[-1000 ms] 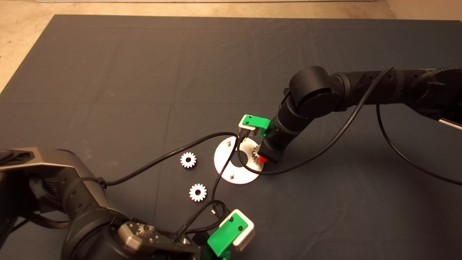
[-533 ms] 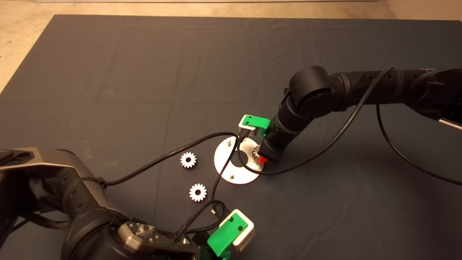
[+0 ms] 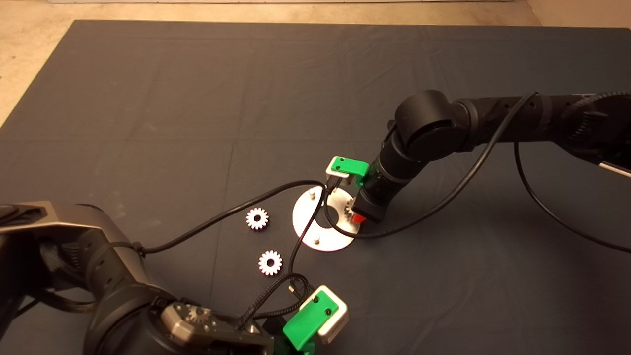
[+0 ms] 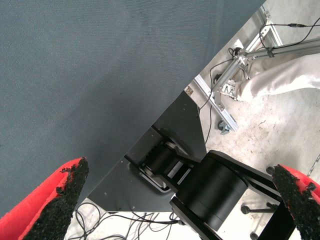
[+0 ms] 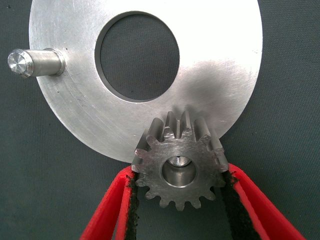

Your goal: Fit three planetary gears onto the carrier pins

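At the near edge of the counter the left tool [image 4: 175, 200] waits, spread and empty. Farther out, two loose gears [image 3: 270, 263] [image 3: 257, 218] lie flat on the mat beside the plate [image 3: 308, 228]. Over the plate's right rim the right tool [image 5: 179, 200] pinches the third gear [image 5: 180, 167], bore upright and lined up over a pin [image 5: 179, 161] seen through it; two other pins [image 3: 316, 239] [image 3: 312, 194] stand bare.

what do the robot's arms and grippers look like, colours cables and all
Both arms are black, with rounded joint housings. The right arm has a loose black cable looping along it. The left arm has a braided black cable bundle. Each gripper has green and white block parts; the right gripper and left gripper have red fingers with rough black pads.
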`<state>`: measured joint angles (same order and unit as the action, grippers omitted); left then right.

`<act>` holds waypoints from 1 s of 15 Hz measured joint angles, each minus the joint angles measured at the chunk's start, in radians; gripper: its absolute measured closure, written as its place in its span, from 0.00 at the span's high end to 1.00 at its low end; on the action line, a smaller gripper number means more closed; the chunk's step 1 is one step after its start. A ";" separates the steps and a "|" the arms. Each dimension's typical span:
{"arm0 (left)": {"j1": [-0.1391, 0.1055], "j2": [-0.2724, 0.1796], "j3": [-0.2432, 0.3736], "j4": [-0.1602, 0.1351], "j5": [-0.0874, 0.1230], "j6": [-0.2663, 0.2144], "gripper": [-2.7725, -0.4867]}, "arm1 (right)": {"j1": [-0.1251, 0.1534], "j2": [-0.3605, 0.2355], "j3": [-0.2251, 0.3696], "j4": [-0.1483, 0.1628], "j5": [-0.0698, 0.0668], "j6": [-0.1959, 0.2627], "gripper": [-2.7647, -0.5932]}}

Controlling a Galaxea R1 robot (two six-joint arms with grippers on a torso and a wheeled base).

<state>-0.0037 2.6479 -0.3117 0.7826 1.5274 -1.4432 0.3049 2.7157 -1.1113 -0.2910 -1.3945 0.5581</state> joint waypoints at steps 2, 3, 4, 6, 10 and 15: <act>0.000 0.000 0.000 0.000 0.000 0.000 0.95 | 0.000 0.000 0.000 0.000 0.000 0.000 0.23; 0.000 0.000 0.000 0.000 0.000 0.000 0.95 | 0.000 0.000 0.000 0.000 0.000 0.000 0.25; 0.000 0.000 0.000 0.000 0.000 0.000 0.95 | 0.000 0.000 0.000 0.000 -0.001 0.000 0.27; 0.000 0.000 0.000 0.000 0.000 0.000 0.95 | 0.000 0.000 0.000 0.000 -0.001 0.000 0.33; 0.000 0.000 0.000 0.000 0.000 0.000 0.95 | 0.000 -0.005 0.000 0.000 0.004 0.000 0.39; 0.000 -0.002 0.000 0.000 0.000 0.000 0.95 | 0.060 -0.094 0.054 0.000 0.010 0.011 0.54</act>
<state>-0.0038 2.6460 -0.3117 0.7823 1.5276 -1.4432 0.3649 2.6221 -1.0570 -0.2915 -1.3845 0.5690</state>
